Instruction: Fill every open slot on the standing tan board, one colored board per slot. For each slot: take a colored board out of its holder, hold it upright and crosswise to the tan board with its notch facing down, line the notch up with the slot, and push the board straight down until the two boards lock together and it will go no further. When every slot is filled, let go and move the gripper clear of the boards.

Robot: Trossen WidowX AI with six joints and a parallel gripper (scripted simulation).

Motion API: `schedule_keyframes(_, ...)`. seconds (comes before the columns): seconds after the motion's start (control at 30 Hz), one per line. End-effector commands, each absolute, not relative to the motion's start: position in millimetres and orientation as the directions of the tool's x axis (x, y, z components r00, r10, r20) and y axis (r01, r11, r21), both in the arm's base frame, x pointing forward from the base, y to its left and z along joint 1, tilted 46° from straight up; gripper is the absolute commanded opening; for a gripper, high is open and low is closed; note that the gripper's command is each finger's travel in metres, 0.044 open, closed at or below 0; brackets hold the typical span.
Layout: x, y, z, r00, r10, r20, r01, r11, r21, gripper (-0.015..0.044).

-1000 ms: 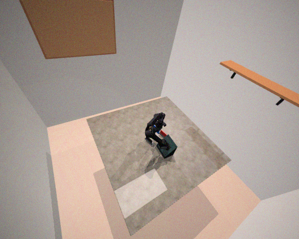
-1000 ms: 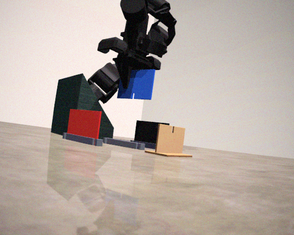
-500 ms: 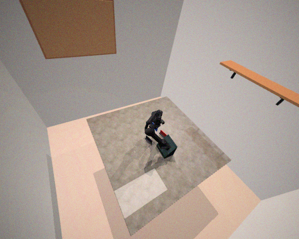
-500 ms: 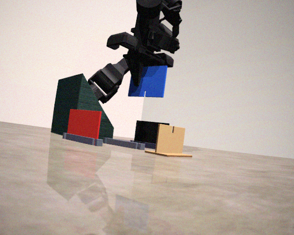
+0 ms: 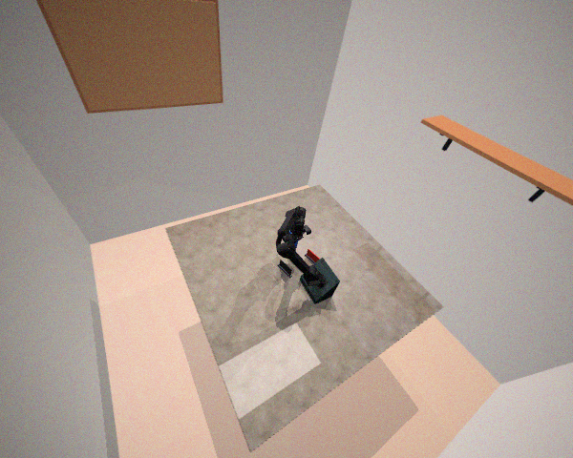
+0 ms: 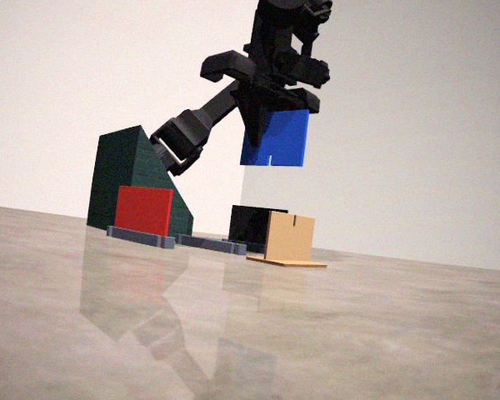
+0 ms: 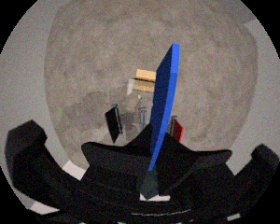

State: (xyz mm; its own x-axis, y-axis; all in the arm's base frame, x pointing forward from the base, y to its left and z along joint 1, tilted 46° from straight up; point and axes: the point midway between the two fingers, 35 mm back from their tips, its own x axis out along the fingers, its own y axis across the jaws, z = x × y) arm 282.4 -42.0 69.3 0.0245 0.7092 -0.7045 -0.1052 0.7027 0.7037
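My gripper [image 6: 256, 138] is shut on the upright blue board [image 6: 287, 133] [image 7: 165, 100] and holds it high above the table, its notch facing down. The standing tan board [image 6: 289, 237] [image 7: 146, 75] has one visible slot in its top edge, with nothing in it. In the wrist view the blue board runs roughly crosswise to it and partly covers its right end. A red board [image 6: 142, 211] [image 7: 178, 131] and a black board [image 6: 251, 222] [image 7: 113, 124] stand in their holders. The holder [image 6: 207, 243] [image 7: 143, 117] between them is empty.
The dark green wedge-shaped block [image 5: 320, 288] [image 6: 117, 176] at the arm's base stands behind the red board. A pale rectangle [image 5: 272, 366] lies on the grey surface. An orange shelf [image 5: 503, 157] is on the wall.
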Motion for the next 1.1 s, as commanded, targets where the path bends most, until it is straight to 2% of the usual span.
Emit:
schedule_keyframes(0.0,292,-39,70,0.024,0.713,-0.7,-0.086,0.7,0.709,0.0)
schedule_keyframes(0.43,323,-29,74,0.024,0.718,-0.695,-0.039,0.696,0.717,0.0)
schedule_keyframes(1.07,324,-4,50,0.024,0.719,-0.695,-0.039,0.695,0.718,0.0)
